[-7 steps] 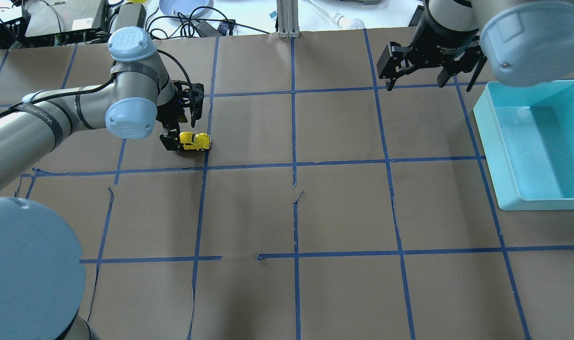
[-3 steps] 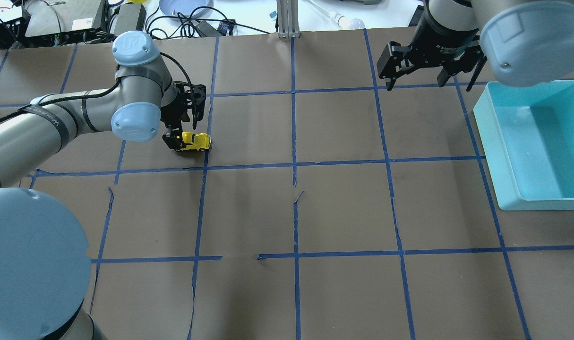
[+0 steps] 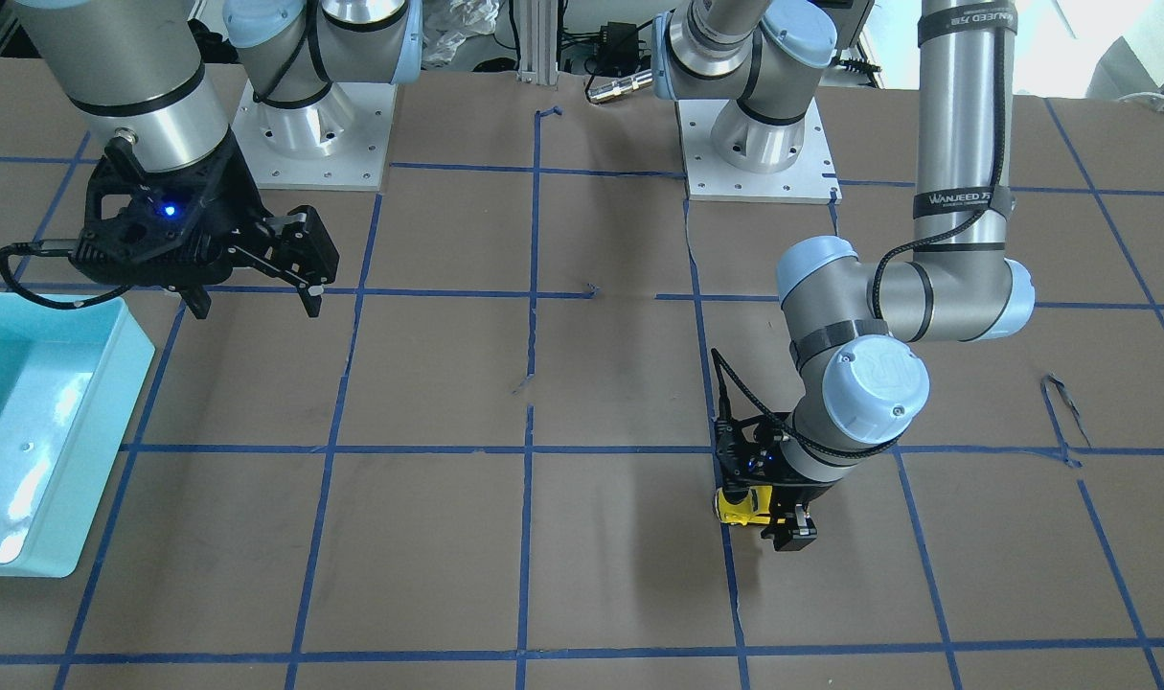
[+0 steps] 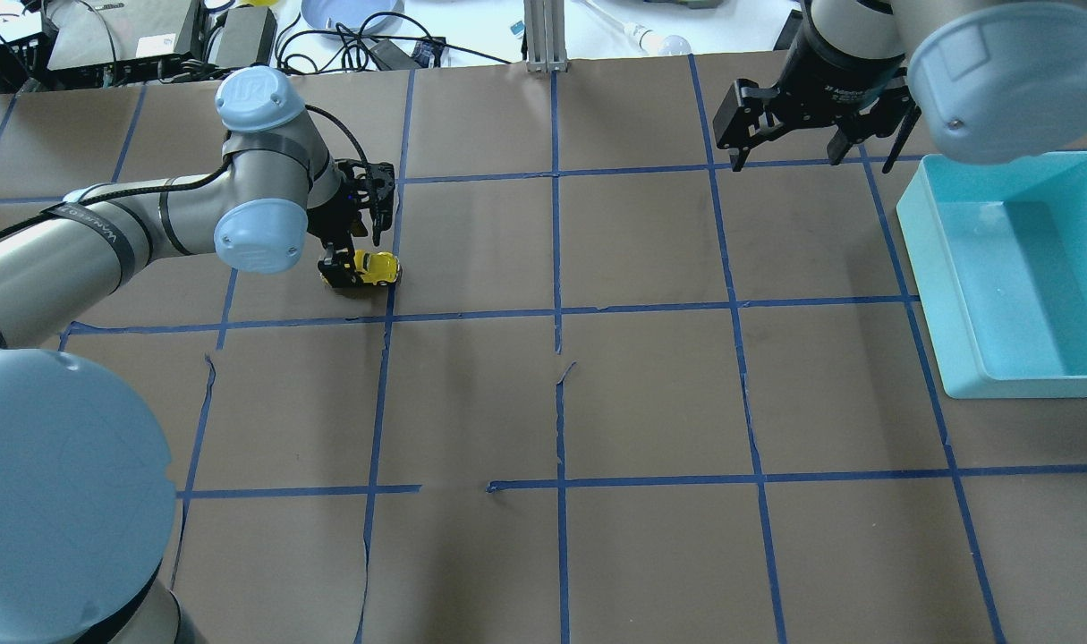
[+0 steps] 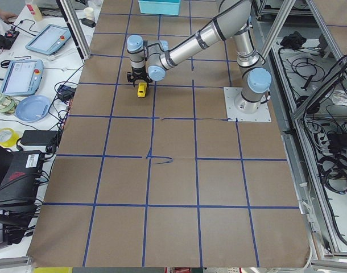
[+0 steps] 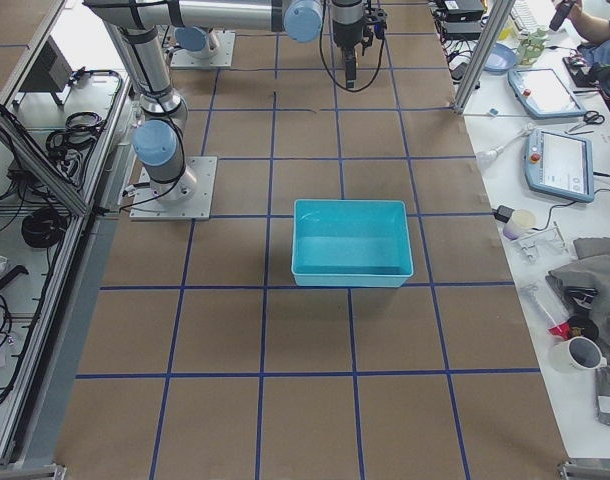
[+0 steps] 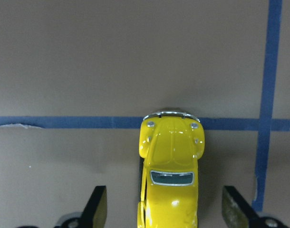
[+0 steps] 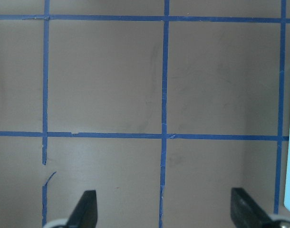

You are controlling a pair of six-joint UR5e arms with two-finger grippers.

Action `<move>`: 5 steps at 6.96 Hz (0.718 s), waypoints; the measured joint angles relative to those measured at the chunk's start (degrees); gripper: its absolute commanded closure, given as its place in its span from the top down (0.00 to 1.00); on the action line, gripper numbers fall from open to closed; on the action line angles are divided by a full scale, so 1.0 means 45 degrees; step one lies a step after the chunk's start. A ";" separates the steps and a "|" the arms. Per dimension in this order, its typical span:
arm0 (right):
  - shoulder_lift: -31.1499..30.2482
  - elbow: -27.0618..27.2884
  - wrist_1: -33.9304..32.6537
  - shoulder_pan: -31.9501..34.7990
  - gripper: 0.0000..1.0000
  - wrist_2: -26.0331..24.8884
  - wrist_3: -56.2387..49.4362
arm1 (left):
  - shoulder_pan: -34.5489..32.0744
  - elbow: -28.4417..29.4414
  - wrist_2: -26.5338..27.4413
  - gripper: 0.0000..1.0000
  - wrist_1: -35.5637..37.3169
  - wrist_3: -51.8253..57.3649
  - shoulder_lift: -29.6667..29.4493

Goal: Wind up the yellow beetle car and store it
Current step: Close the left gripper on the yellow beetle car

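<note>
Left gripper (image 7: 166, 209) released, fingers (image 7: 98, 209) straddling yellow beetle car (image 7: 169, 156), no contact. Car likely light, rigid, glossy-slick, free-rolling: pinch door sides mid-body. Right gripper (image 8: 161, 209) released, empty.

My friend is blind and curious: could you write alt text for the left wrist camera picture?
A yellow car sits on the brown table between two open fingers, touching neither, its bumper at a blue tape line.
</note>
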 measured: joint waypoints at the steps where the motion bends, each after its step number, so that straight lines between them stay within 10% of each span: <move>1: 0.0006 -0.0008 -0.0009 0.0009 1.00 -0.0001 0.0000 | 0.0007 -0.0008 -0.0015 0.62 0.0048 -0.0016 -0.0033; 3: 0.0001 -0.0015 -0.0015 0.0014 1.00 -0.0009 -0.0003 | 0.0014 -0.0019 0.0008 0.58 0.0088 -0.0023 -0.0104; 4: 0.0000 -0.0016 -0.0016 0.0015 1.00 -0.0002 -0.0006 | 0.0020 -0.0022 0.0024 0.30 0.0088 -0.0024 -0.0119; 5: -0.0007 -0.0013 -0.0012 0.0015 1.00 -0.0001 -0.0004 | 0.0057 -0.0022 0.0046 0.22 0.0081 -0.0002 -0.0125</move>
